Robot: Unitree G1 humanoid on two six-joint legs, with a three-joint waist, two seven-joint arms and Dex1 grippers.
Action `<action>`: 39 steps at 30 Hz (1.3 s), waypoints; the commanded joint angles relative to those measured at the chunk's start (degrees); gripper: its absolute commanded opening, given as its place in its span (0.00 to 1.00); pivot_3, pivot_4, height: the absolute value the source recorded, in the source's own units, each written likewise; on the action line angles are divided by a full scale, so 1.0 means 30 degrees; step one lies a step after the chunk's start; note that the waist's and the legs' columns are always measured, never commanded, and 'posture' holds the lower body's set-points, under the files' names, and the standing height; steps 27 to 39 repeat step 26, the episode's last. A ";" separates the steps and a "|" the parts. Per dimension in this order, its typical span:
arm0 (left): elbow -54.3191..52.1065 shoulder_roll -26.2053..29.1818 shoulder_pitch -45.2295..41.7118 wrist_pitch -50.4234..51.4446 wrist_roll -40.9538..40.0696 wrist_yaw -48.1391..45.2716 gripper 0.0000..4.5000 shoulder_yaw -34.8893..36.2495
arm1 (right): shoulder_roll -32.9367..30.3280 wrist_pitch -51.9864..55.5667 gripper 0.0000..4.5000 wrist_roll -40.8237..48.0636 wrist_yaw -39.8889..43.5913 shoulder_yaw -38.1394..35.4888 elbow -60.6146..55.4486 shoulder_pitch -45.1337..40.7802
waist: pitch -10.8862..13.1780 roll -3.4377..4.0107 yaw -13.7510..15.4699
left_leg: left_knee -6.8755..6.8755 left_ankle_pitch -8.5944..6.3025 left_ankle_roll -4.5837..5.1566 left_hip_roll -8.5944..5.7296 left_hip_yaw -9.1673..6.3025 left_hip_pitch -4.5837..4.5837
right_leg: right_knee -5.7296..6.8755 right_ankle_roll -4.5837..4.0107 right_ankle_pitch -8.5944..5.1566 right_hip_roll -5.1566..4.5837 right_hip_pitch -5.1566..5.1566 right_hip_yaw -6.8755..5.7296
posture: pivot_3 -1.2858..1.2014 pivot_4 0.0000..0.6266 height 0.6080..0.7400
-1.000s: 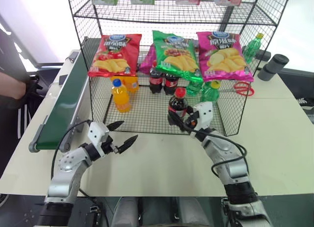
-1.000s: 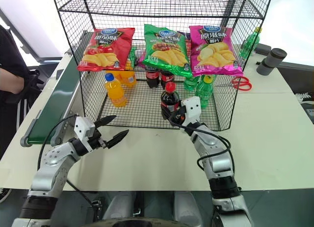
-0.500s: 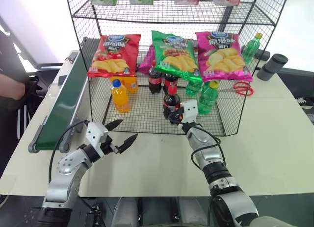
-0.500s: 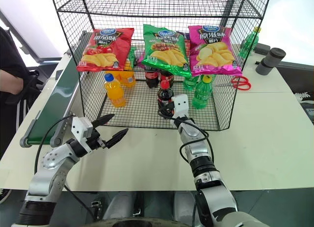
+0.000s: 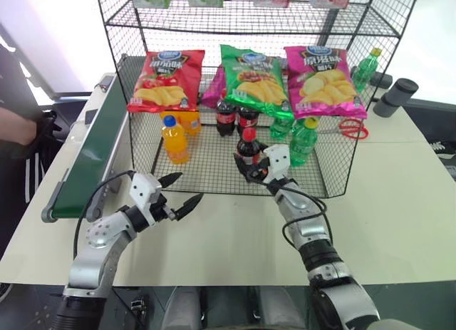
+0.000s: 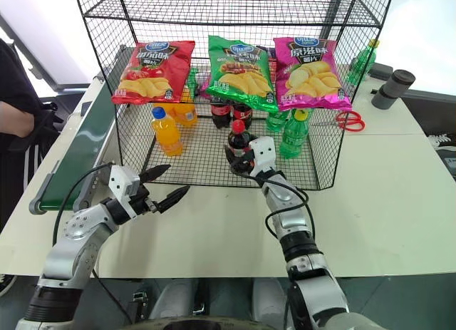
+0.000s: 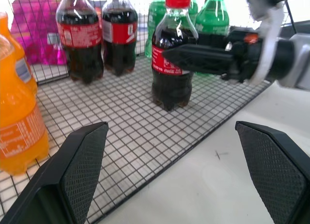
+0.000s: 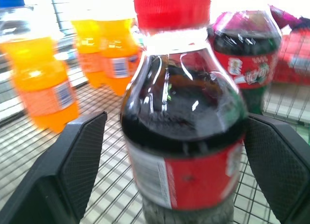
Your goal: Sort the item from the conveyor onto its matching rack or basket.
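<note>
Small plastic cola bottle (image 5: pixel 246 149) stands released inside our wide-open right gripper (image 5: pixel 254 167); we retreat straight, touching nothing.

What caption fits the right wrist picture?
Open right gripper flanks the upright cola bottle on the rack's mesh floor.

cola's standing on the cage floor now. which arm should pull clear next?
Right. The right gripper stands open around the small red-capped plastic cola bottle, upright on the black wire cage's mesh floor, so backing out is likely its move. The left gripper hovers open over the table, outside the cage.
</note>
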 commanded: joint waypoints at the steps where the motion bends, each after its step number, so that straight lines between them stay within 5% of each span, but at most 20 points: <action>1: -0.0649 0.0473 -0.0145 0.0392 0.0143 0.0078 1.00 0.0039 | -0.1436 0.1143 0.98 0.0367 0.1428 0.0161 -0.3888 0.1438 | 0.0001 0.0002 0.0031 | 0.0000 0.0000 0.0000 0.0000 0.0000 0.0002 | -0.0001 -0.0001 0.0000 0.0000 0.0001 -0.0001 | 0.52 0.24 1.00; 6: -0.0180 0.1000 -0.0082 -0.0216 0.0210 -0.0176 1.00 0.0615 | -0.3995 0.3694 0.98 0.1643 0.2678 -0.0900 -0.8195 0.4123 | 0.0003 0.0004 0.0078 | -0.0001 0.0000 0.0000 0.0000 -0.0003 0.0017 | -0.0007 -0.0009 -0.0005 -0.0012 0.0016 0.0003 | 0.52 0.24 1.00; 18: 0.2417 0.3611 0.0406 -0.1197 0.0099 -0.1519 1.00 0.3135 | -1.0076 0.8212 0.98 0.7164 0.6179 -0.7982 -1.5029 1.1308 | 0.0025 0.0039 0.0169 | -0.0032 -0.0002 0.0002 0.0004 -0.0004 0.0072 | -0.0052 -0.0076 -0.0042 -0.0021 0.0079 0.0000 | 0.52 0.24 1.00; 39: 0.3324 0.4221 0.0307 -0.1462 -0.0209 -0.2704 1.00 0.3714 | -1.0709 0.8684 0.98 0.7831 0.6789 -0.9859 -1.5047 1.2629 | 0.0027 0.0037 0.0196 | -0.0032 -0.0002 0.0001 0.0005 0.0000 0.0074 | -0.0059 -0.0103 -0.0056 -0.0035 0.0080 0.0005 | 0.52 0.24 1.00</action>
